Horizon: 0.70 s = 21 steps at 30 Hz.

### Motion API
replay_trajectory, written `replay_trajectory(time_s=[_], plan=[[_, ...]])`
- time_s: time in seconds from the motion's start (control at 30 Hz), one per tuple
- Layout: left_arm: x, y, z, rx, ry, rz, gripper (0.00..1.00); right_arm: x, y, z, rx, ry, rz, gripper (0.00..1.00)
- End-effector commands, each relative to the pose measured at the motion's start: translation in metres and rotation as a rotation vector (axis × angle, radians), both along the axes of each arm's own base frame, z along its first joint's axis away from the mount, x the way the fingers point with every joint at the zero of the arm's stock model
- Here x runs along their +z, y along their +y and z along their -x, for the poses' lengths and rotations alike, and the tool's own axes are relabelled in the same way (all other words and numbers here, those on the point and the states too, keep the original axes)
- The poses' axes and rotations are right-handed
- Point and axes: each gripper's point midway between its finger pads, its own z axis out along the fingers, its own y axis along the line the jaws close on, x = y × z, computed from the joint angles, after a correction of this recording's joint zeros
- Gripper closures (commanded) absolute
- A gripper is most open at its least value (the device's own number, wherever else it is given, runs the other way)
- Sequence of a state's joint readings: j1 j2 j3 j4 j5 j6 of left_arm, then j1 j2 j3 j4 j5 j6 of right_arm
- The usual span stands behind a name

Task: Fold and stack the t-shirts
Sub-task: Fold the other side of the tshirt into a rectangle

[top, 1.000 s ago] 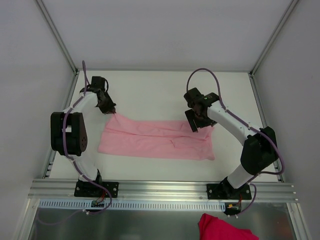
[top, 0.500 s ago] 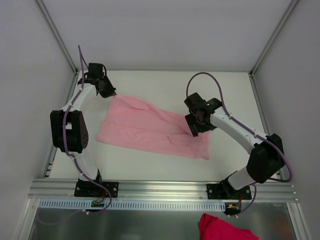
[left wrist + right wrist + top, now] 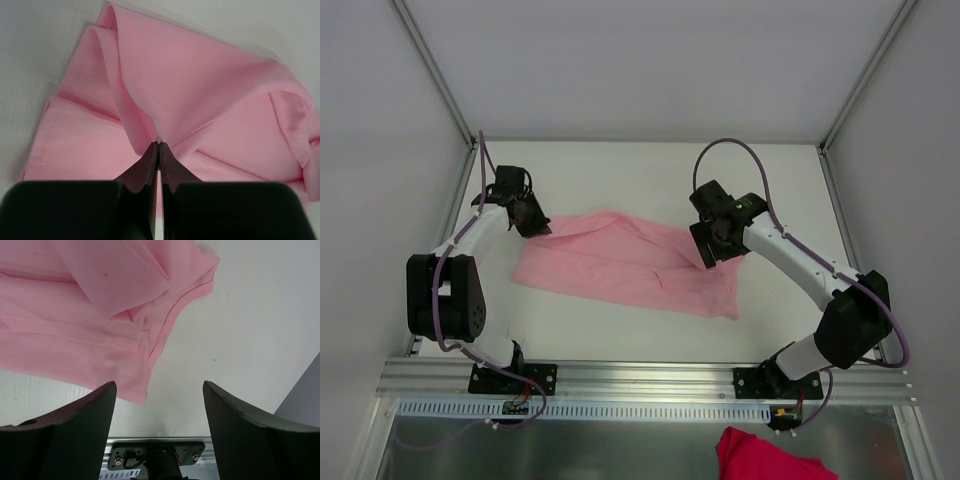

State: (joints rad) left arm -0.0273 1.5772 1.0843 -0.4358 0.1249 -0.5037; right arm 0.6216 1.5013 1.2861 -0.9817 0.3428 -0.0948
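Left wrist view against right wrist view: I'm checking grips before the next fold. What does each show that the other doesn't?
Only the left wrist view: the left tool shut on a raised pinch of the t-shirt, with folds fanning away from it. Only the right wrist view: the right tool open with nothing between its fingers, and the t-shirt's corner lying flat. Both: the same pink t-shirt on the white table.

no readable text, labels, brands or numbers on anything in view.
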Motion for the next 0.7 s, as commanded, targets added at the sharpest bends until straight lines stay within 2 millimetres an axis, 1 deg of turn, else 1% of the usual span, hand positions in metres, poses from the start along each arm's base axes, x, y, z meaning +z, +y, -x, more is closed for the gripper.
replay_trajectory(time_s=[0.0, 0.03, 0.07, 0.13, 0.17, 0.2, 0.23, 0.33, 0.43, 0.53, 0.57, 0.67], plan=[[0.012, 0.003, 0.003, -0.02, -0.054, -0.037, 1.0, 0.002, 0.002, -0.006, -0.029, -0.021, 0.003, 0.26], [0.011, 0.004, 0.004, -0.019, -0.053, -0.043, 1.0, -0.003, 0.004, -0.006, -0.041, -0.024, -0.014, 0.26], [0.009, 0.005, 0.007, -0.018, -0.049, -0.047, 1.0, -0.018, 0.008, -0.004, -0.07, -0.015, -0.052, 0.27], [0.008, 0.006, 0.008, -0.019, -0.045, -0.053, 1.0, -0.032, 0.013, -0.003, -0.111, -0.007, -0.088, 0.3], [0.006, 0.007, 0.009, -0.018, -0.042, -0.057, 1.0, -0.042, 0.018, -0.004, -0.135, -0.009, -0.116, 0.32], [0.006, 0.007, 0.01, -0.02, -0.039, -0.059, 1.0, -0.048, 0.019, -0.004, -0.148, -0.007, -0.119, 0.33], [0.004, 0.007, 0.011, -0.021, -0.036, -0.059, 1.0, -0.058, 0.021, -0.005, -0.158, 0.006, -0.114, 0.33], [0.002, 0.008, 0.012, -0.025, -0.026, -0.065, 1.0, -0.075, 0.027, -0.015, -0.183, -0.001, -0.114, 0.34], [-0.001, 0.009, 0.012, -0.029, -0.016, -0.077, 1.0, -0.087, 0.029, -0.021, -0.195, 0.005, -0.103, 0.35], [-0.002, 0.011, 0.012, -0.031, -0.011, -0.086, 1.0, -0.092, 0.033, -0.026, -0.195, 0.006, -0.102, 0.36], [-0.003, 0.01, 0.012, -0.029, -0.007, -0.084, 1.0, -0.097, 0.033, -0.026, -0.198, 0.013, -0.093, 0.36], [-0.005, 0.009, 0.012, -0.026, -0.002, -0.077, 1.0, -0.101, 0.032, -0.029, -0.199, 0.014, -0.076, 0.36]])
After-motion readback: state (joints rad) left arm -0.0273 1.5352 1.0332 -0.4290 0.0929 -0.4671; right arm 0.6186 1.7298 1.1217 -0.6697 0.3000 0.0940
